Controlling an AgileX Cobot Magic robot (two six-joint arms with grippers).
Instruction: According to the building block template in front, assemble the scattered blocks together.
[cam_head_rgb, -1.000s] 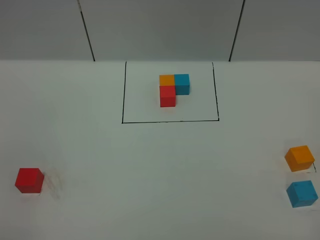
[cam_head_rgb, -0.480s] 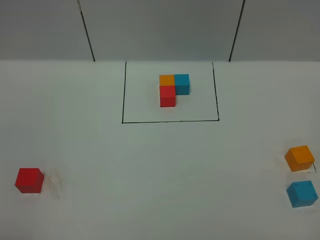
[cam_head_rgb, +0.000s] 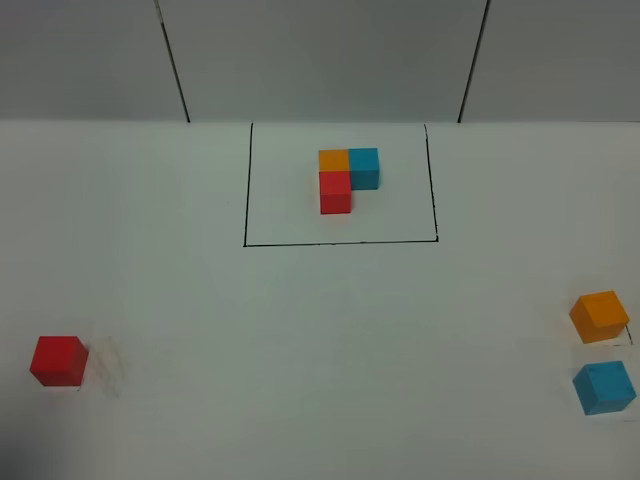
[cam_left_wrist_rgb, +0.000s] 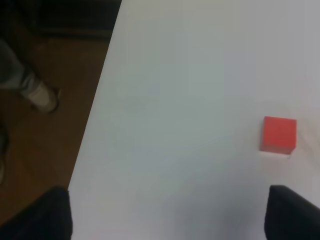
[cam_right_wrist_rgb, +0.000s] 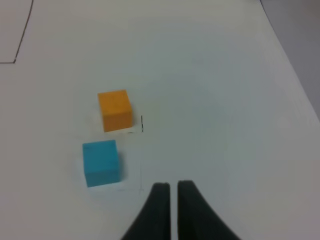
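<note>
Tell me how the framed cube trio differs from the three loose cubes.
The framed orange, blue and red trio sits joined in an L inside the drawn black rectangle. The loose red cube, orange cube and light blue cube lie apart and unframed, red at the left, the others at the right. Both sets share the same three colours.

A white table (cam_head_rgb: 300, 330) seen from above. Near the middle of its far edge, a thin black drawn rectangle (cam_head_rgb: 340, 242) frames an L-shaped template (cam_head_rgb: 343, 180) of joined orange, blue and red cubes. A loose red cube (cam_head_rgb: 58, 360) sits toward the near left corner. Toward the near right corner, an orange cube (cam_head_rgb: 600, 316) sits just beside a light blue cube (cam_head_rgb: 604, 387), not touching, the blue one closer to the near edge.
</note>
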